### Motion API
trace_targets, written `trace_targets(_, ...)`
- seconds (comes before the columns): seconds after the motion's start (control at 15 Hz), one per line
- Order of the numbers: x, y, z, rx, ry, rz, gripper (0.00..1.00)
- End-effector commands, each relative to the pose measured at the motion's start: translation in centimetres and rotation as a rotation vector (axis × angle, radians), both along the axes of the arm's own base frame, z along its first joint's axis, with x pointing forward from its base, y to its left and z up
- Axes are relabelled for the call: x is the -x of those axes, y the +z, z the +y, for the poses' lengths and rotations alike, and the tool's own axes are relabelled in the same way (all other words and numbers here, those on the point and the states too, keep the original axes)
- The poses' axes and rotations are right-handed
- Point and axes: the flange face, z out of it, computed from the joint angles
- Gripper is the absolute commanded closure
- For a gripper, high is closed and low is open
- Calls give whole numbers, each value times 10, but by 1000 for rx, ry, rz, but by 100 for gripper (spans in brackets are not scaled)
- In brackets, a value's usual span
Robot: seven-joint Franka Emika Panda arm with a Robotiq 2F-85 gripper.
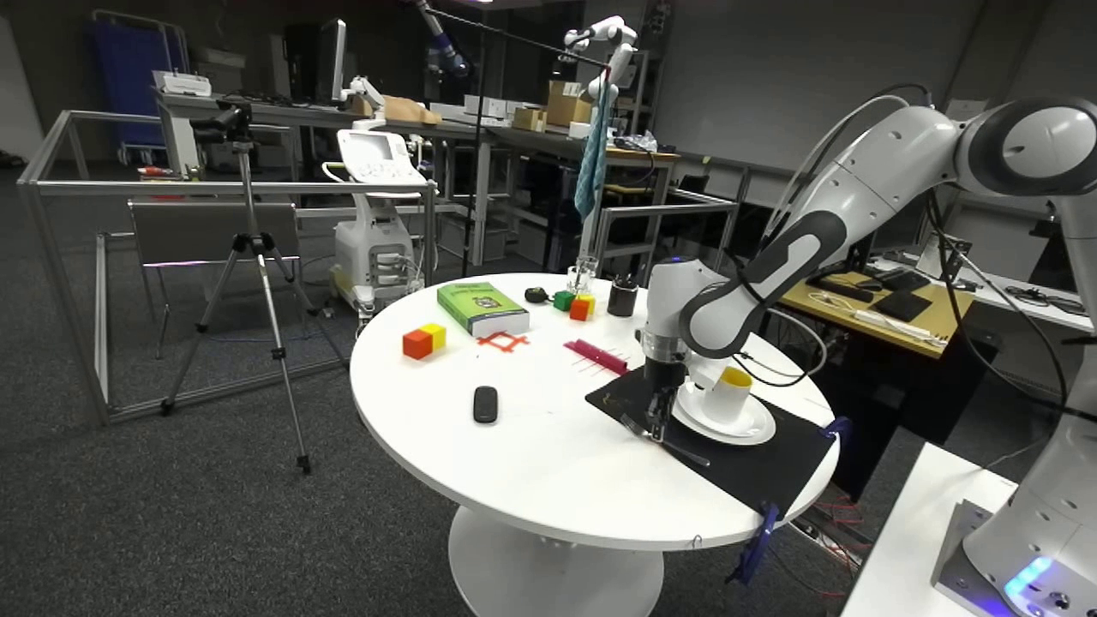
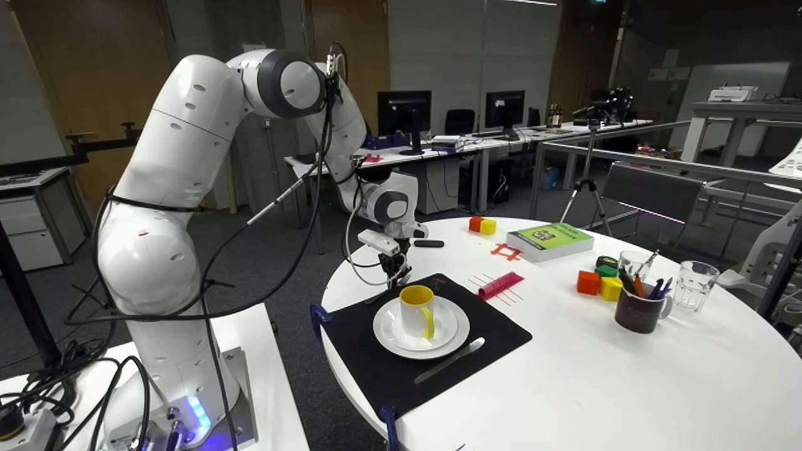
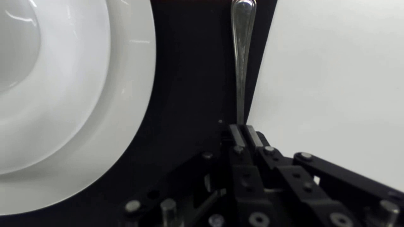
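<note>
Black two-fingered gripper (image 1: 657, 435), in an exterior view, points down, its tips clenched on a slender silver metal fork (image 1: 690, 456) at the edge of a black rectangular placemat (image 1: 758, 476). Just beside the gripper, stacked round white plates (image 1: 763, 427) bear a white mug (image 1: 727, 404), yellow inside. In an exterior view, a silver table knife (image 2: 450, 361) lies on the plates' far side from the gripper. Wrist view: the fork's handle extends away from the fingertips, plates to their left, white tabletop (image 3: 331, 69) to their right.
</note>
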Motion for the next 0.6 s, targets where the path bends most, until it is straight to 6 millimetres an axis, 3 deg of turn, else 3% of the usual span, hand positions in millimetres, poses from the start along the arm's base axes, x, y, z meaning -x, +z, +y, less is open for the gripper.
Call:
trace_targets(0.0,0,26,-6,72,-12,5,99)
trace_targets(0.53,-3,83,-16,87,-6,-94,99)
